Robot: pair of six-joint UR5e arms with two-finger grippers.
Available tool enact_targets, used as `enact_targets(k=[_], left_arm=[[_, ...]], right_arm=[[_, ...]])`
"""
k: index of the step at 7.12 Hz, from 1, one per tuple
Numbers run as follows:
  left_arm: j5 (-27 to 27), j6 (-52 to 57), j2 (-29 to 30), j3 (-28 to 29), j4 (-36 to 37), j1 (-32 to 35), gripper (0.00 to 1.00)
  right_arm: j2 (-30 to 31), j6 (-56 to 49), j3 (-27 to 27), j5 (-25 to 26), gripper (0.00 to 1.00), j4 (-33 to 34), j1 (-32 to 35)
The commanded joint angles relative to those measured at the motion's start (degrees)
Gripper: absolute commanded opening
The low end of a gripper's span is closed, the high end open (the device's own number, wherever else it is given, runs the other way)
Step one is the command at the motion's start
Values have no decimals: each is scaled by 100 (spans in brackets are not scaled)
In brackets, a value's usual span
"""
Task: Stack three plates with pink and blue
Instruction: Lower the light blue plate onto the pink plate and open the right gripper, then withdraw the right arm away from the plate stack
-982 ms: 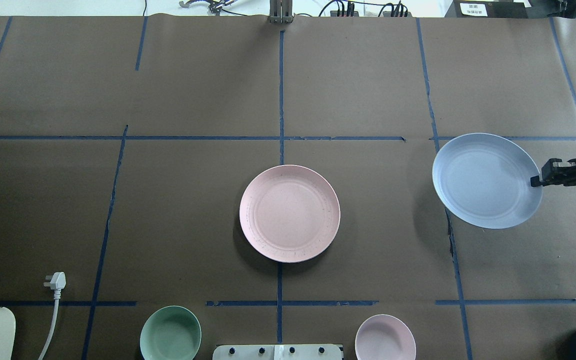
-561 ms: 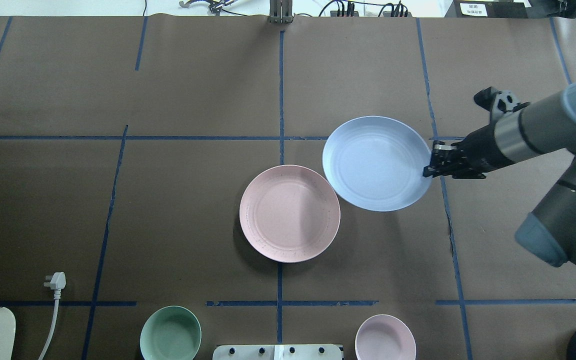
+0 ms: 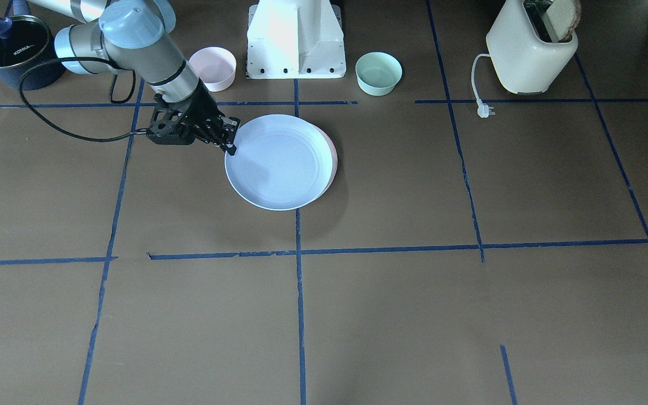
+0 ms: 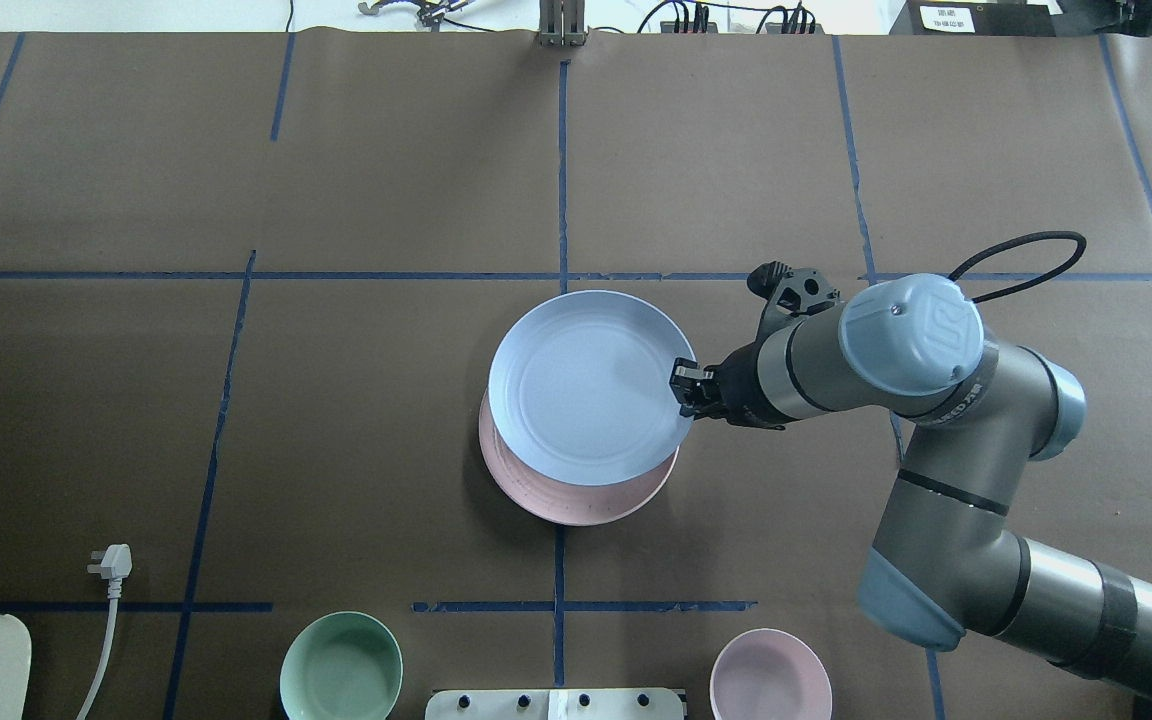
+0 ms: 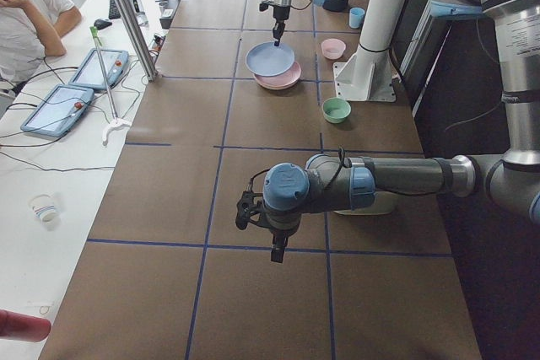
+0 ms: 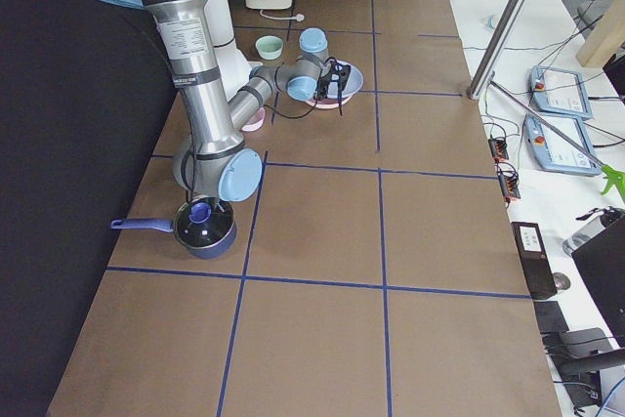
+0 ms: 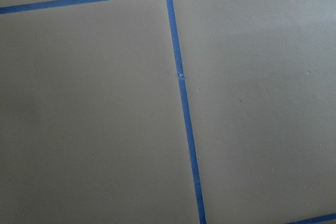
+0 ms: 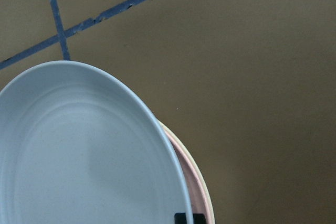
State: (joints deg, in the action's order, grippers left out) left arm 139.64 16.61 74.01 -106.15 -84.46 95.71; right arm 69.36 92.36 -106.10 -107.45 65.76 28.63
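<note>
My right gripper (image 4: 684, 386) is shut on the right rim of the light blue plate (image 4: 586, 385) and holds it over the pale pink plate (image 4: 586, 503), which lies at the table's middle. The blue plate covers most of the pink one, also in the front view (image 3: 276, 163). In the right wrist view, the pink plate's thin rim (image 8: 209, 205) shows under the blue plate (image 8: 191, 182). I cannot tell whether the blue plate touches the pink one. My left gripper (image 5: 277, 250) hangs over bare table far away. I cannot tell whether it is open or shut.
A mint-green bowl (image 4: 341, 668) and a small pink bowl (image 4: 771, 677) stand near the robot's base (image 3: 296, 39). A cream toaster (image 3: 529, 50) with its plug (image 4: 112, 562) is on the left side. A dark pot (image 3: 12, 48) is on the right.
My right arm has carried the light blue plate leftward from the table's right side to over the pink plate. The pink plate and the bowls have not moved.
</note>
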Motion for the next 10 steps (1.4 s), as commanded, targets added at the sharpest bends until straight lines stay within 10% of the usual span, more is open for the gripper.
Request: enact_targets(k=[1, 6, 10], left_arm=[[2, 0, 0, 25, 0, 0, 100], [-60, 53, 113, 86, 0, -26, 100], [-340, 26, 193, 139, 79, -272, 100]], right_arm=[[-89, 63, 36, 224, 98, 86, -200], [-46, -986, 45, -782, 100, 706, 770], [627, -5629, 519, -2445, 100, 2142, 3432]])
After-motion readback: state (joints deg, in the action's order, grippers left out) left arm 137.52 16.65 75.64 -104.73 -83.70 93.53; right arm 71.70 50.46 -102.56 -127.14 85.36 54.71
